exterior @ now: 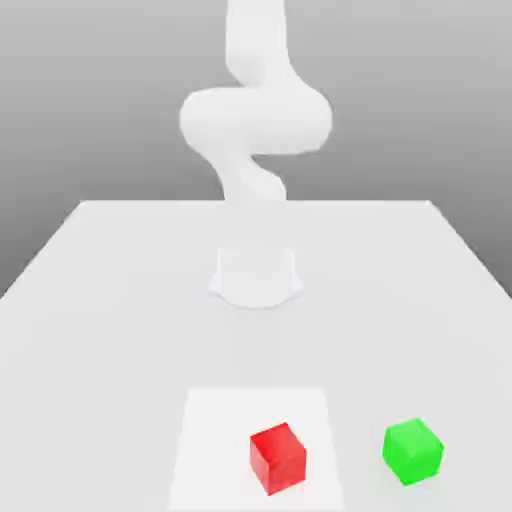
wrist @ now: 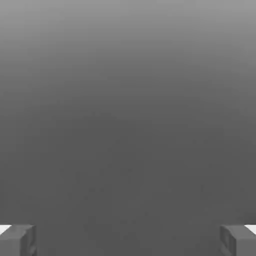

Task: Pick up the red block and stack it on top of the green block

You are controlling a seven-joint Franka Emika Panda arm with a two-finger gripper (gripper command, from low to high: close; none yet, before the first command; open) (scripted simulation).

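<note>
In the exterior view the red block [exterior: 277,458] rests on the table near the front edge, on a paler square patch. The green block [exterior: 412,451] sits on the table to the exterior view's right of it, about one block's width apart. My white arm [exterior: 255,120] rises from its base and bends upward past the picture's upper edge. In the hand view my gripper [wrist: 128,240] is open, its two grey fingertips [wrist: 17,240] far apart with nothing between them, facing a plain grey background.
The white table [exterior: 120,300] spreads wide around the arm's round base [exterior: 256,275] at its middle. A lighter square patch [exterior: 215,440] marks the front area under the red block.
</note>
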